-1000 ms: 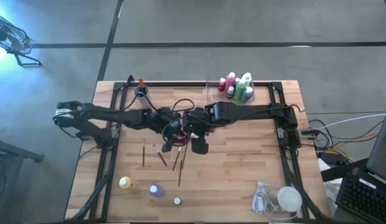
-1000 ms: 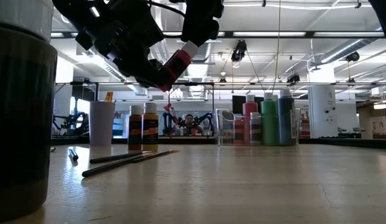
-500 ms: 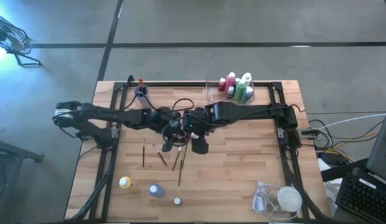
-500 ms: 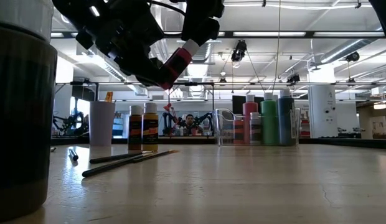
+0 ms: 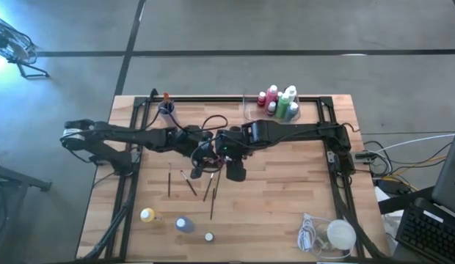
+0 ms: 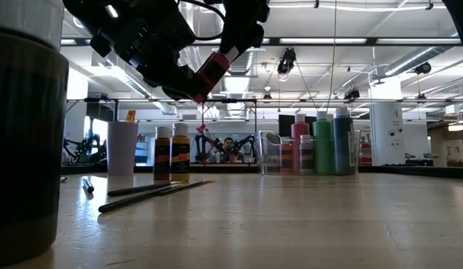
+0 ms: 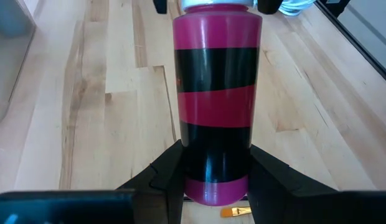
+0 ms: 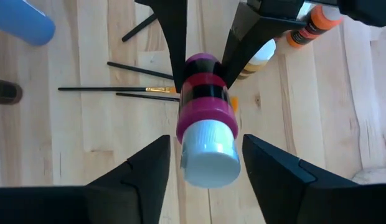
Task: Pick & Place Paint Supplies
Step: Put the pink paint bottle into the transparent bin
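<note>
Pink bottle: black-banded label, unreadable; left gripper clamps base.

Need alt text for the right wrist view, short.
A pink bottle with black bands and a pale cap, held from the far end by the left tool, points at the camera between the right tool's open fingers. Below, paintbrushes lie on the wooden table.

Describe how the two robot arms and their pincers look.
Both arms are dark, jointed and slim, with black cables looping near the wrists. The left pincer and right pincer each have two matte black, wedge-shaped fingers, with no markings visible.
</note>
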